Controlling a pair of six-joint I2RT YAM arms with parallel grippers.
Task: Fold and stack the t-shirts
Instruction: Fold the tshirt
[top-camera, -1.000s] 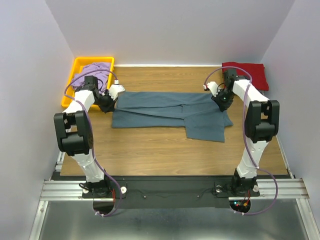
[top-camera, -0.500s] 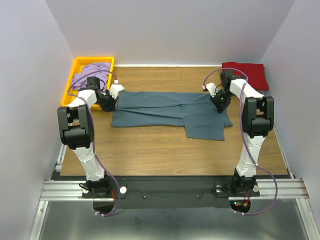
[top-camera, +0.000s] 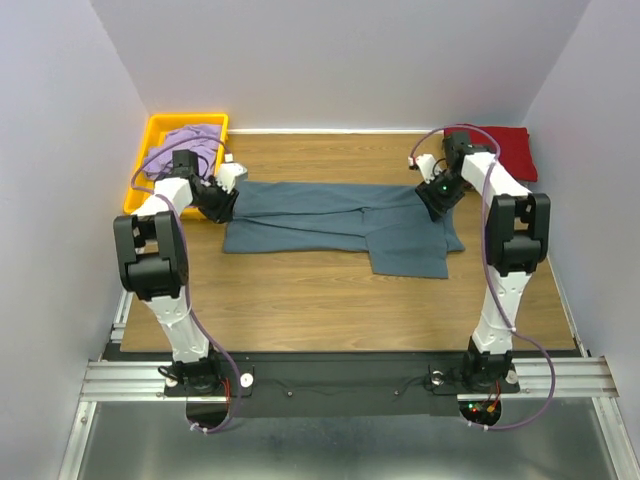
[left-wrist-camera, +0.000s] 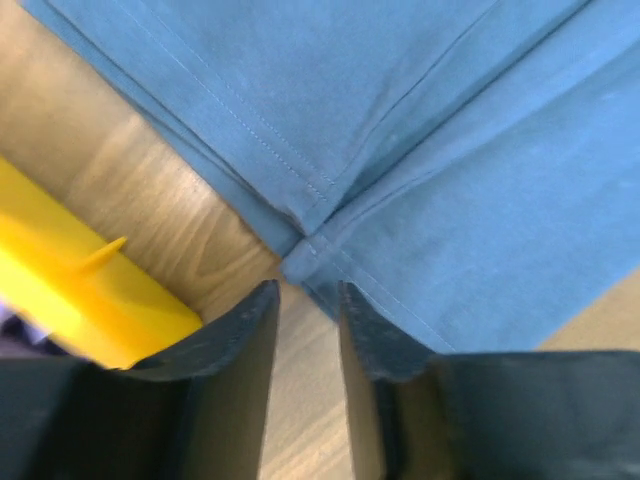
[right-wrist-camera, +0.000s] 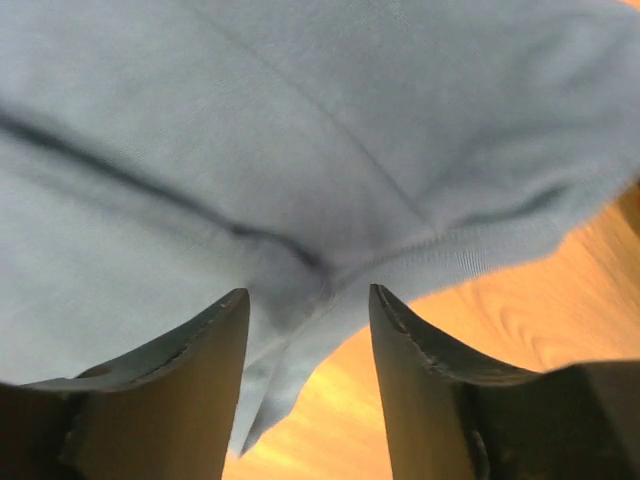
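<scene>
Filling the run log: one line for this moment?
left gripper: open, at blue-grey shirt edge | right gripper: open around shirt edge

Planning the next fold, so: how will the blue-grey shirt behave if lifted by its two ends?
Probably floppy: the blue-grey t-shirt lies in flat, soft layers, so it should sag between the left gripper and right gripper. Likely light: the fabric looks thin at its stitched hems. Its folded flap may fall open when raised.

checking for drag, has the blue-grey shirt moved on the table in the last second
Yes. The blue-grey shirt has slid slightly toward the back: its near edge and lower flap lie a little farther from the table's front edge.
</scene>
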